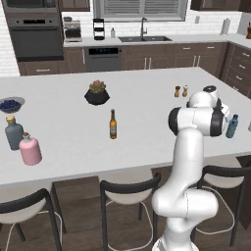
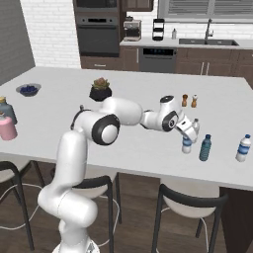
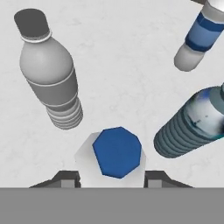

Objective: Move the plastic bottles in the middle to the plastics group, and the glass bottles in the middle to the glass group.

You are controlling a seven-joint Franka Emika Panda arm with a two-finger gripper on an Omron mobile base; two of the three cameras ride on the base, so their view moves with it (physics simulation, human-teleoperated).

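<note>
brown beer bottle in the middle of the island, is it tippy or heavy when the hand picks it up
The brown beer bottle stands tall and slim on a narrow base, so a push high up would probably tip it. It looks like glass, so likely stiff, smooth, fairly heavy for its size, and breakable. Lying down, its round body would probably roll.

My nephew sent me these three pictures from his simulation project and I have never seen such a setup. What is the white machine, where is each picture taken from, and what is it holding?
It is a white robot arm on a driving base, in a rendered kitchen. Two pictures come from cameras behind it, left and right. The third looks down from its hand. The gripper is shut on a small blue-capped bottle, standing on the white counter among other plastic bottles: a grey one, a teal one and a blue-labelled one. In the middle stands a brown glass bottle. At the left end are a pink bottle and a grey-blue corked bottle.
</note>
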